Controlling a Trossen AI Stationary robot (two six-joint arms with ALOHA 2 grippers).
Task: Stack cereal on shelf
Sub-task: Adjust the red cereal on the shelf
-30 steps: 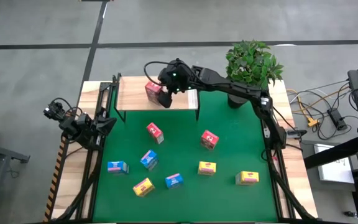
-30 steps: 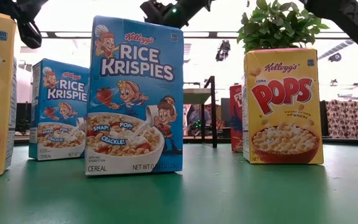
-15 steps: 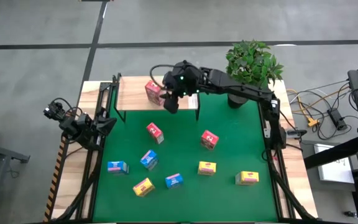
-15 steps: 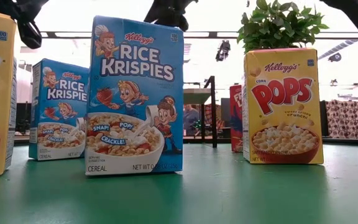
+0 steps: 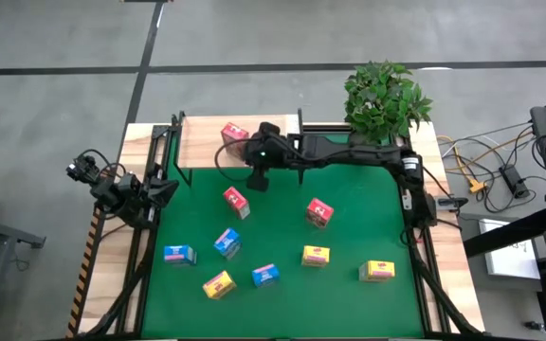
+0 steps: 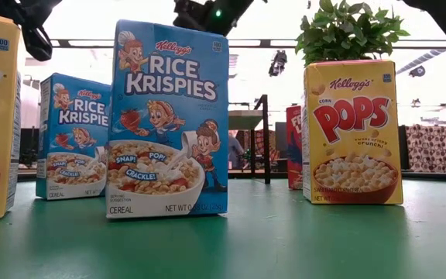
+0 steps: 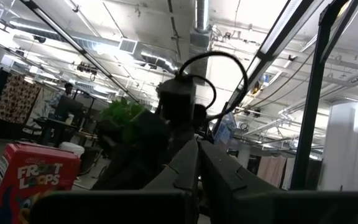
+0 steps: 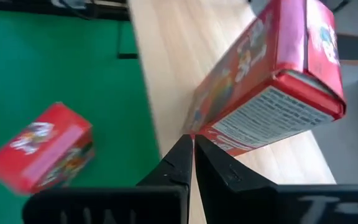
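Observation:
One red cereal box (image 5: 235,133) (image 8: 272,81) stands on the shelf (image 5: 202,144), a light wooden board at the table's far left. My right gripper (image 5: 257,178) (image 8: 192,146) hovers shut just in front of the shelf, clear of that box. Two more red boxes (image 5: 236,201) (image 5: 319,212), three blue ones (image 5: 227,242) and three yellow ones (image 5: 316,255) lie scattered on the green mat (image 5: 282,237). My left gripper (image 5: 164,189) (image 7: 197,155) waits shut at the table's left edge.
A potted plant (image 5: 385,95) stands at the far right corner, behind my right arm. Thin black shelf posts (image 5: 301,166) rise at the board's corners. In the low view a blue box (image 6: 169,120) and a yellow box (image 6: 352,132) stand close to the camera.
My right gripper has drawn back from the red box on the shelf toward the table's near edge and come down over the mat's far strip. Its fingers, spread beside the box a second ago, are shut. The box stays standing on the board.

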